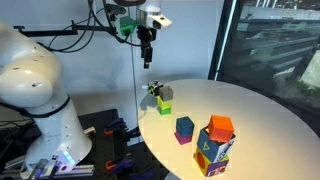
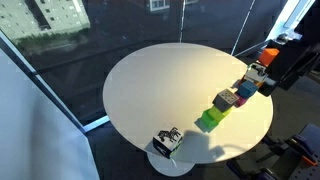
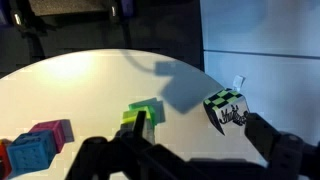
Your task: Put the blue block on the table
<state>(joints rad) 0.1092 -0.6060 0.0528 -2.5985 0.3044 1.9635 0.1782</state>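
The blue block (image 1: pixel 185 125) sits on top of a magenta block (image 1: pixel 182 138) near the edge of the round white table (image 1: pixel 260 115), which also shows in an exterior view (image 2: pixel 160 85). The blue block shows there too (image 2: pixel 227 100). My gripper (image 1: pixel 147 60) hangs open and empty high above the table's edge, over the checkered cube and well short of the blue block. In the wrist view my open fingers (image 3: pixel 200 140) frame the checkered cube, and the magenta block (image 3: pixel 52 131) lies at the lower left.
A green-and-black checkered cube (image 1: pixel 156 90) (image 3: pixel 228 108) and a green block (image 1: pixel 163 104) (image 3: pixel 140 115) lie near the table edge. A larger multicoloured cube (image 1: pixel 213 152) carries an orange block (image 1: pixel 221 126). The robot base (image 1: pixel 40 90) stands beside the table.
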